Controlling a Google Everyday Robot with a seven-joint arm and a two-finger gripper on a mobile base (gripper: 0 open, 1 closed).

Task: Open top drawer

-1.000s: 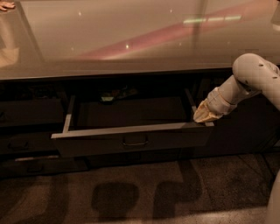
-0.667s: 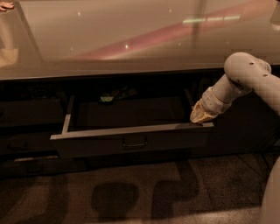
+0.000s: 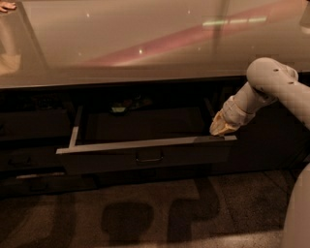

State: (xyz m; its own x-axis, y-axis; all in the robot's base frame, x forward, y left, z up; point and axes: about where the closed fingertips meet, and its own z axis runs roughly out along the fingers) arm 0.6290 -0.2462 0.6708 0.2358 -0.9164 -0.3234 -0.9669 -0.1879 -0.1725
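The top drawer (image 3: 145, 154) stands pulled out from under the counter. Its dark grey front carries a small central bail handle (image 3: 149, 158). Its broad shallow tray (image 3: 140, 127) looks dark, with a small greenish object (image 3: 118, 109) at the back left. My gripper (image 3: 219, 130) is at the drawer's right end, just above the front's top edge and at the tray's right side. The white arm (image 3: 271, 85) reaches down to it from the right.
A glossy beige countertop (image 3: 145, 43) spans the view above the drawer. Slimmer dark drawer fronts (image 3: 29, 167) sit to the left. Dark carpeted floor (image 3: 145, 213) lies in front, with shadows on it. A hand (image 3: 6, 6) shows at the top left corner.
The arm's elbow has shifted left and upward. The gripper has moved slightly left along the drawer's right end. The drawer stays pulled out about the same.
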